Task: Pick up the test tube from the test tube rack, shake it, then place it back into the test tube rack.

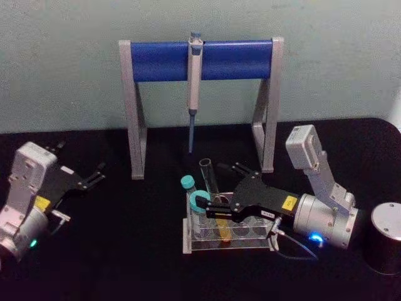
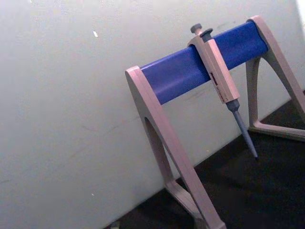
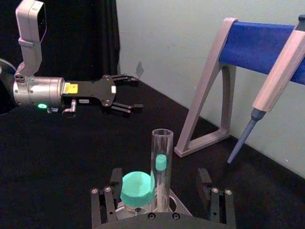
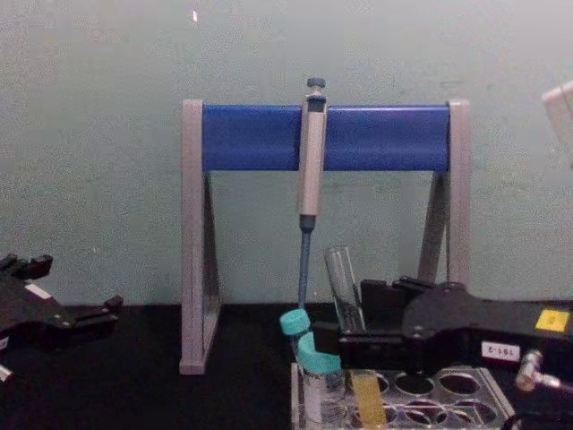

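Note:
The test tube (image 1: 210, 179) stands leaning in the test tube rack (image 1: 194, 243), a low clear plastic rack at the table's centre. Yellow-orange liquid fills the tube's lower part (image 4: 368, 399). My right gripper (image 1: 220, 189) reaches in from the right, open, with one finger on each side of the tube. In the right wrist view the test tube (image 3: 162, 157) rises between the two fingers (image 3: 213, 200), which stand well apart from it. My left gripper (image 1: 94, 177) is held above the far left of the table, open and holding nothing.
Two teal-capped vials (image 1: 187, 182) (image 1: 200, 202) sit in the rack just left of the tube. Behind stands a tall grey-legged stand with a blue crossbar (image 1: 156, 61), a pipette (image 1: 194, 88) hanging from it. A dark cylinder (image 1: 385, 238) stands at the right edge.

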Controlling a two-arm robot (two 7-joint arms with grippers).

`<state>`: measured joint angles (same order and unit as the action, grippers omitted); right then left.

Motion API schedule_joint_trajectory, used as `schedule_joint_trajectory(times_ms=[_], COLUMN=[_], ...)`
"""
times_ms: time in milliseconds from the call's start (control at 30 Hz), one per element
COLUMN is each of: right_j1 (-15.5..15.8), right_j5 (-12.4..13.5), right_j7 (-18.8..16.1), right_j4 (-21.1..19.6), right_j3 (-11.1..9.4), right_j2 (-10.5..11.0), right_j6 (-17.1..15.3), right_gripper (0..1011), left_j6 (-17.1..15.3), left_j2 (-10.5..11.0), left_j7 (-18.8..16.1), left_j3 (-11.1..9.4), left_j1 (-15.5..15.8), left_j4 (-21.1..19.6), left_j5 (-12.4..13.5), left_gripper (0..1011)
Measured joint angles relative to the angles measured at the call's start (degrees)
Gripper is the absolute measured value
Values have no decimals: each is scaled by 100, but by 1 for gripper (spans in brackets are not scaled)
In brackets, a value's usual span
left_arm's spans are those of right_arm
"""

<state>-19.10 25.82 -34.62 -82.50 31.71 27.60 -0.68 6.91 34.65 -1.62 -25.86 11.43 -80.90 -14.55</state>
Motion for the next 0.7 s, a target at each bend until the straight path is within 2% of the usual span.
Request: schedule_joint_trajectory(times_ms=[400,700], right_j1=[2,2], right_j5=[11,21], right_j7=[0,-3], right_j4=[-7,-7], right_j3=[-6,-7], right_j2=[3,5], right_j6=[-12,-21], right_gripper=[1000,785], left_j6=[0,0], left_j2=[0,0], left_j7=[0,0], left_j3=[0,0], left_j1=[0,0], left_j4=[1,1], left_j5=[0,0], left_gripper=[1001,1001])
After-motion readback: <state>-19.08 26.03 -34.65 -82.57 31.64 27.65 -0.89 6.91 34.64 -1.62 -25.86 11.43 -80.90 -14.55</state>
